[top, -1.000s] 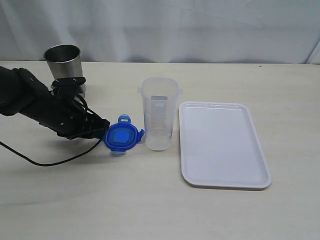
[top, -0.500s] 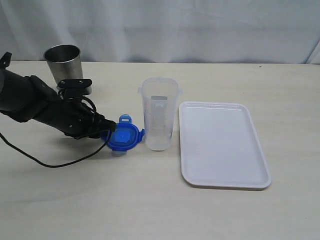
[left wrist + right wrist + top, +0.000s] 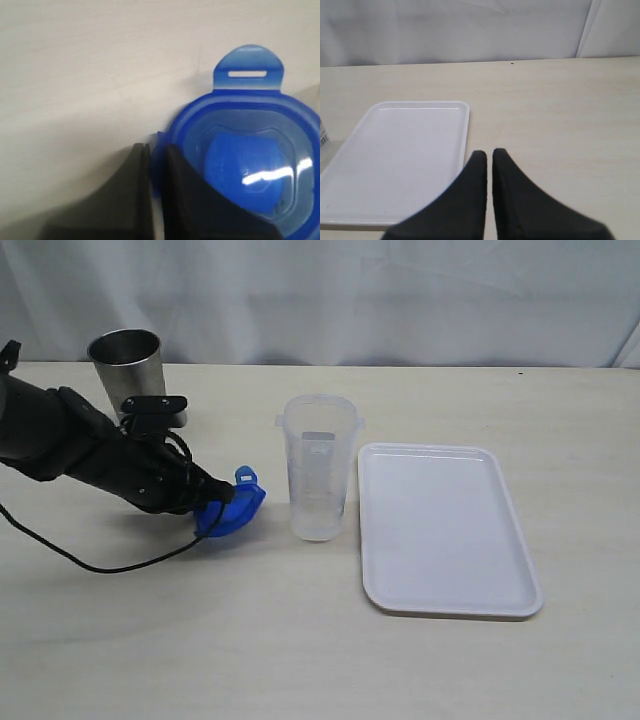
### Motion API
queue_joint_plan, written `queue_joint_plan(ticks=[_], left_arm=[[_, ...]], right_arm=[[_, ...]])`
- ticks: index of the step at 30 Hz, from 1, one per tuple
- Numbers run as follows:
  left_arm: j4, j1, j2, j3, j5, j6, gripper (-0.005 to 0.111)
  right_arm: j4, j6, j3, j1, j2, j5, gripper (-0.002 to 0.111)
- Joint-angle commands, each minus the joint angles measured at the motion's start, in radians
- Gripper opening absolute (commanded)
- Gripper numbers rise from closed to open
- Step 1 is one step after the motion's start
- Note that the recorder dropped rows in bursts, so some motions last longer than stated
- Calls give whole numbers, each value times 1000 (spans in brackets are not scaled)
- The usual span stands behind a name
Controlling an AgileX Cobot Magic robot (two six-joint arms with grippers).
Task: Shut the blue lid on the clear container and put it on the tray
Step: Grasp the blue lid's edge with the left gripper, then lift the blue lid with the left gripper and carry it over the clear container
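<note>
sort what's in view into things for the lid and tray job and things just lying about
For the job:
- blue lid, pinched at its edge by the left gripper
- clear container, still open
- tray

Lying about:
- steel cup, at the back beside the left arm

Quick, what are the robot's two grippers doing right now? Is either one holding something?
Left gripper: closed on the edge of the blue lid.
Right gripper: closed, holding nothing.
</note>
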Motion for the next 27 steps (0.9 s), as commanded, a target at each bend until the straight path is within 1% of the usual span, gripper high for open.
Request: queue_joint_plan(ticks=[1, 10, 13, 18, 22, 27], left_arm=[[59, -1, -32, 6, 36, 6, 0], [114, -1, -176, 6, 29, 6, 0], [148, -1, -222, 6, 6, 6, 0], [152, -1, -305, 6, -31, 6, 0], [189, -1, -356, 6, -79, 6, 0], [200, -1, -390, 6, -172, 6, 0]], right_arm=[[-3, 0, 3, 3, -5, 3, 5], [-3, 0, 3, 3, -5, 3, 5], [-3, 0, 3, 3, -5, 3, 5], [-3, 0, 3, 3, -5, 3, 5], [-3, 0, 3, 3, -5, 3, 5], [-3, 0, 3, 3, -5, 3, 5]])
